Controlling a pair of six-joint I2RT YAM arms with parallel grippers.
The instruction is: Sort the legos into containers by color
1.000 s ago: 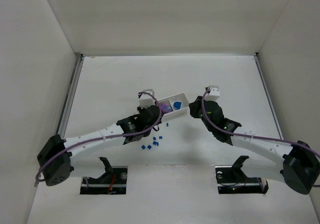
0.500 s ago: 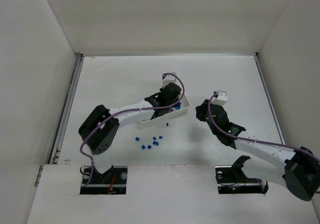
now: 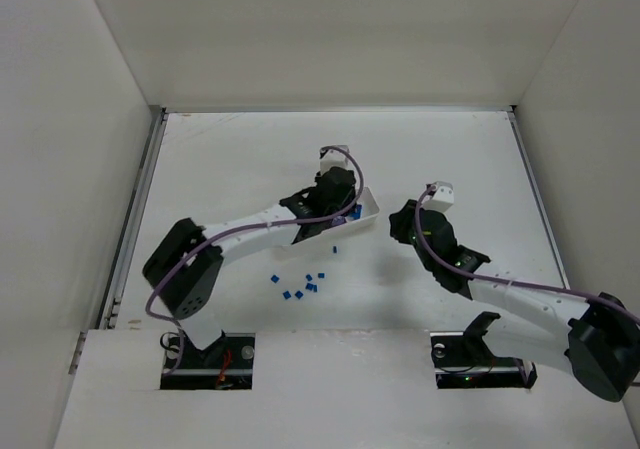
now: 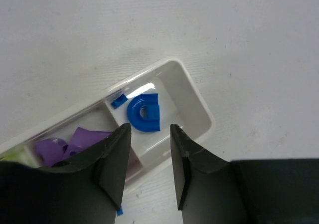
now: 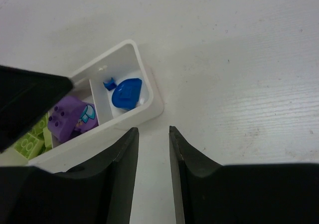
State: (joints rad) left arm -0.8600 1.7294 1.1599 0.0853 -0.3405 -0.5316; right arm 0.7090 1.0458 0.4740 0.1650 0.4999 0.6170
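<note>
The blue bits on the table looked tiny, hard and light, so they would likely slip. A pinch on two flat sides seemed best. About eight lay loose near the tray. Its end box held one blue fan piece and one small blue bit. The left fingers and right fingers were each a little open, holding nothing.
</note>
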